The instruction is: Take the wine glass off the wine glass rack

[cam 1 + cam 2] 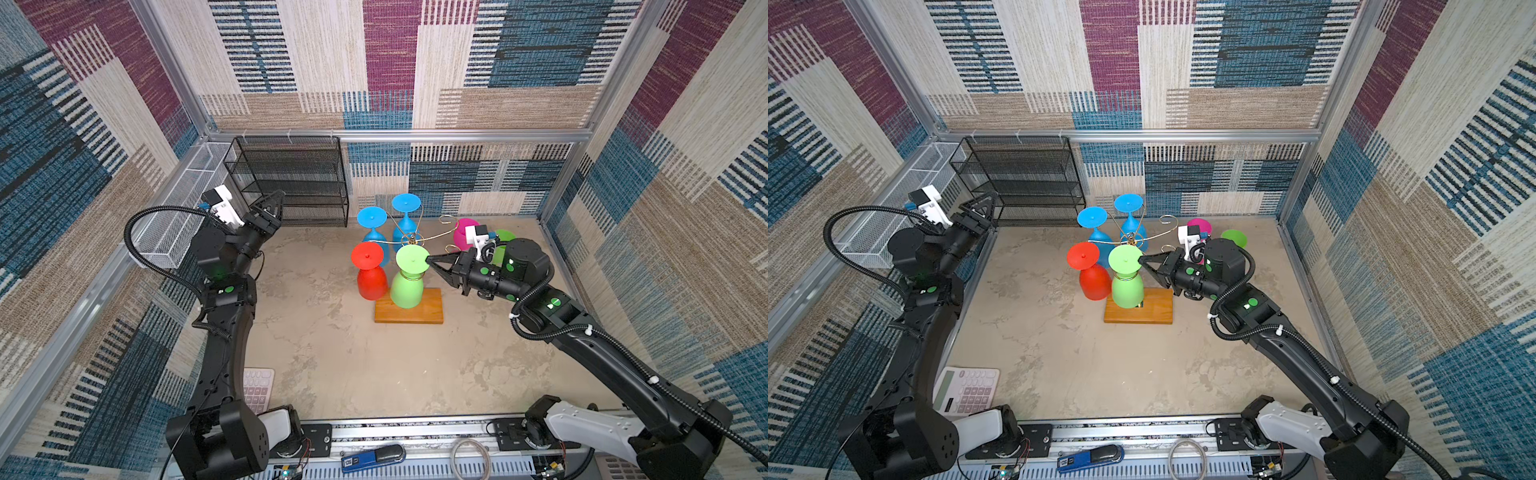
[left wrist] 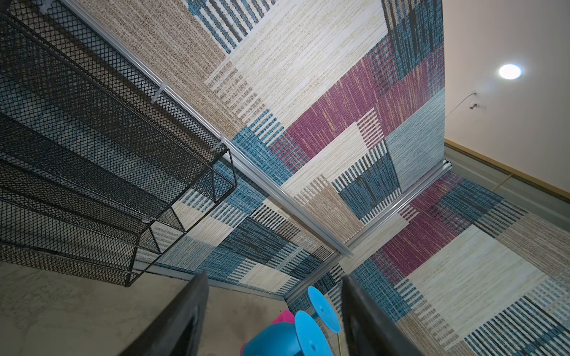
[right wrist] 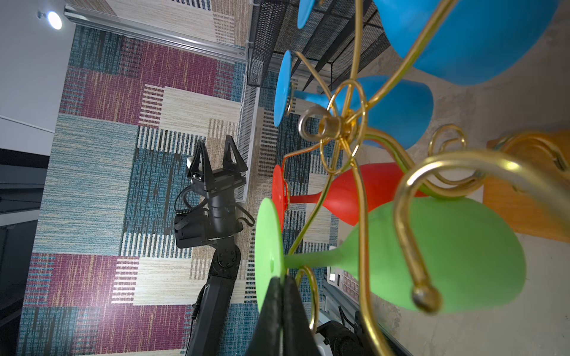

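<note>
Right pincer is clamping shut on the thin foot disc of the green wine glass, which is hanging bowl-down straight ahead of it on the wine glass rack. Keeping the foot level and drawing the stem out through the curled gold wire's opening is looking wisest, since the smooth matte plastic may slip. Left pincer is idling with its fingers apart, far opposite.

The wine glass rack stands mid-bench; the wine glass hangs on its front side. A mesh shelf unit sits behind it to the left, a calculator front left.
</note>
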